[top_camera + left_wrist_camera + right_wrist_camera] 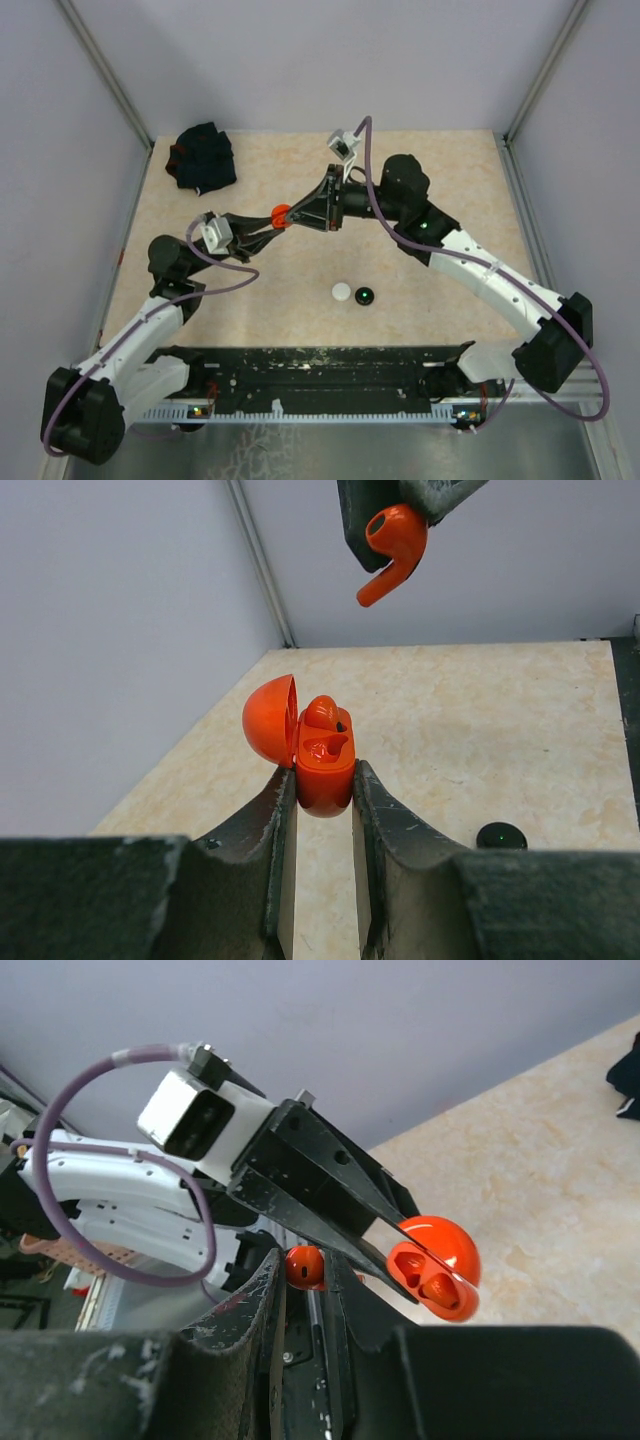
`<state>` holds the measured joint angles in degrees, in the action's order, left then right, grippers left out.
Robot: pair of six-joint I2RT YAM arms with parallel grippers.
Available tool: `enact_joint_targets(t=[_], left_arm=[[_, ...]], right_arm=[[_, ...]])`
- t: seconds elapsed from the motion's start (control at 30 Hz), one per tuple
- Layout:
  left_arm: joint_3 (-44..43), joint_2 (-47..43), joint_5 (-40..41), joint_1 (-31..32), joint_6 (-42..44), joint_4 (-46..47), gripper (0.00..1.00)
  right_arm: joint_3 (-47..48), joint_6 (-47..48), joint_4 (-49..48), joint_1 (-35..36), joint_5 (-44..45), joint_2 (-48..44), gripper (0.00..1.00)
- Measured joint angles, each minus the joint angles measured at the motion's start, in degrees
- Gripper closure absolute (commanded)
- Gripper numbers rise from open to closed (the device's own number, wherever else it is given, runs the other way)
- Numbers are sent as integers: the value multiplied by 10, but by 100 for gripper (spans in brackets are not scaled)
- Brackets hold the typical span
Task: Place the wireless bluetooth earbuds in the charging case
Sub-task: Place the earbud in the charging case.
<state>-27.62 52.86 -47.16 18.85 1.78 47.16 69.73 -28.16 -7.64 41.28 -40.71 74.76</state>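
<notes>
My left gripper (325,780) is shut on an orange charging case (323,758) with its lid open; one orange earbud (322,713) sits in the far slot and the near slot is hollow. My right gripper (306,1265) is shut on a second orange earbud (305,1265). In the left wrist view that earbud (393,550) hangs stem down, above and to the right of the case, apart from it. In the top view the case (280,215) is held above the table between the two grippers. The case also shows in the right wrist view (435,1270).
A white disc (342,292) and a black disc with a green light (365,296) lie on the table in front of the arms. The black disc also shows in the left wrist view (501,835). A black fabric bundle (203,157) lies at the far left. Grey walls surround the table.
</notes>
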Motion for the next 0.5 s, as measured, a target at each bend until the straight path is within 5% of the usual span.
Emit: enact_joint_targets(t=[0.5], left_arm=[[7,9,-30,0,-8,84,100]], right_arm=[[-19,-36,-51,23,-3,30,91]])
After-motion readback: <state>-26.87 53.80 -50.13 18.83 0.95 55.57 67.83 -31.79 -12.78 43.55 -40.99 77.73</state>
